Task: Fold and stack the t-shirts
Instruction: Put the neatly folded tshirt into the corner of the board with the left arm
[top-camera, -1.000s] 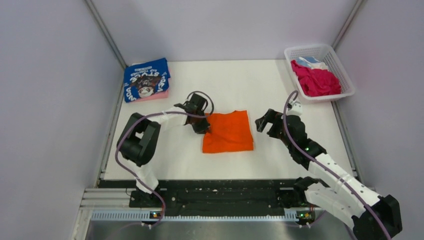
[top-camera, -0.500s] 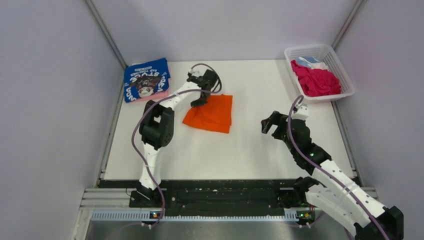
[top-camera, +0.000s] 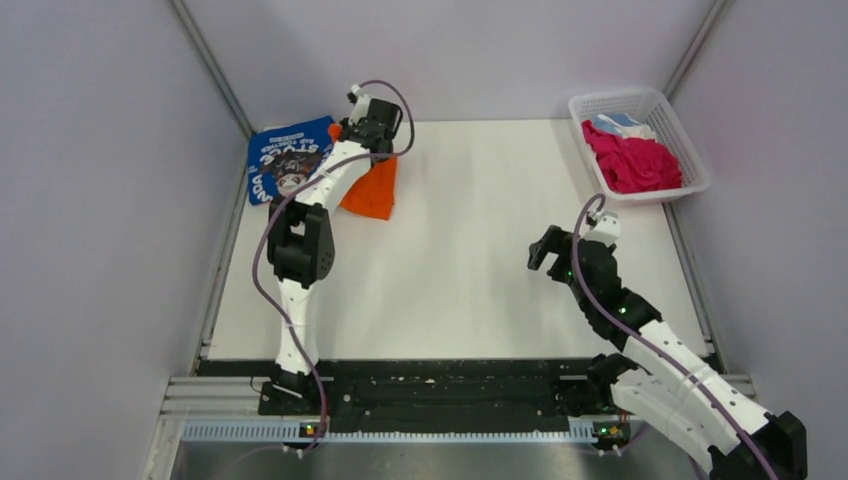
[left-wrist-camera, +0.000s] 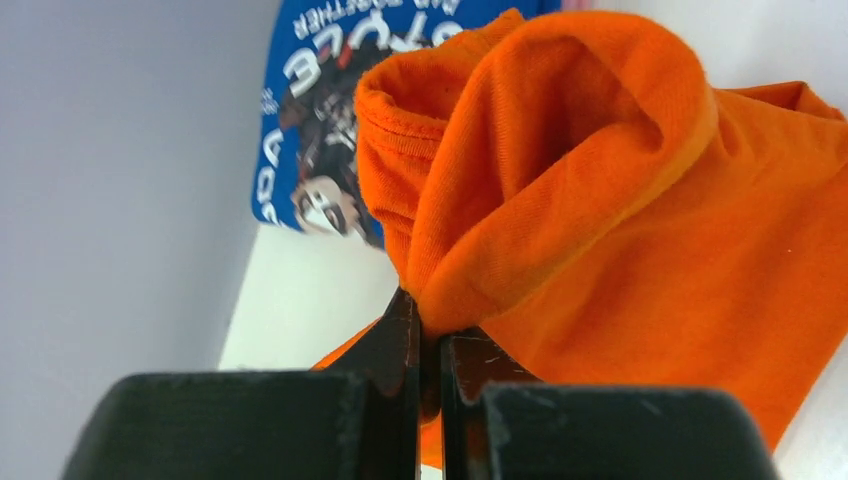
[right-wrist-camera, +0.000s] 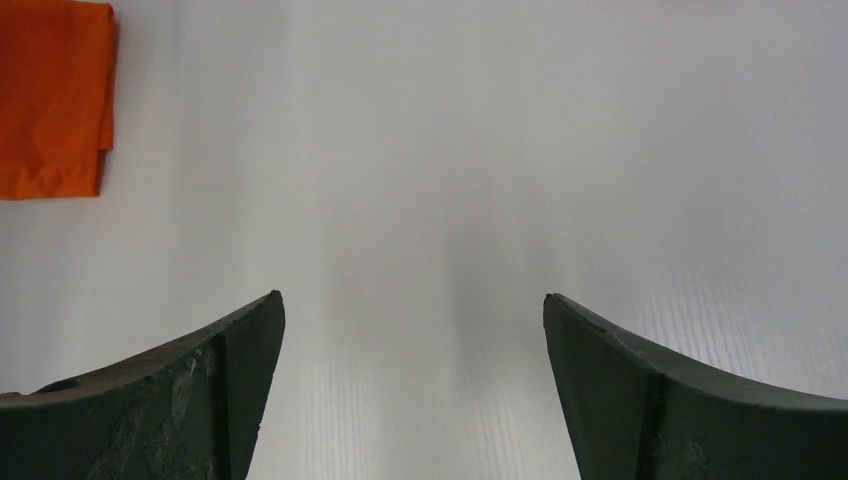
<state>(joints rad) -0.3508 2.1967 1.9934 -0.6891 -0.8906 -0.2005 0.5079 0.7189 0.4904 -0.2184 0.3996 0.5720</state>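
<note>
Placing the orange tee (top-camera: 372, 190) on the stack looks like the step in hand.

Near end: the right jaws stand wide open with nothing between them, low over the bare desk (top-camera: 480, 290), well apart from the blue tee (top-camera: 285, 160) on its near-right side. They're clear of the work, fine to leave parked.

Further out, the left jaws are clamped shut on a bunched wad of the orange tee, just right of the blue tee, with the left arm (top-camera: 300, 240) stretched long. The cloth hangs from the pinch and its lower part lies on the desk beside the blue tee's right edge. The arm hides the seam, so I can't tell whether they overlap.

Doing it well:
- Lift before crossing, so the trailing hem doesn't catch or roll the blue tee's edge.
- Bring the pinch over the blue tee's middle, lower until the cloth lies flat, then release.
- The grip is on a wad, not a flat edge, so the fold will likely sag open and may need squaring.

Room: the blue tee sits in the far-left corner, side wall close on its left and back wall just beyond it, so margin there is thin. Approach from its right or near side, where the desk is bare. The basket (top-camera: 640, 97), holding the magenta tee (top-camera: 635, 160) and light-blue tee (top-camera: 615, 125), is well right of the blue tee along the far edge, so no conflict.
</note>
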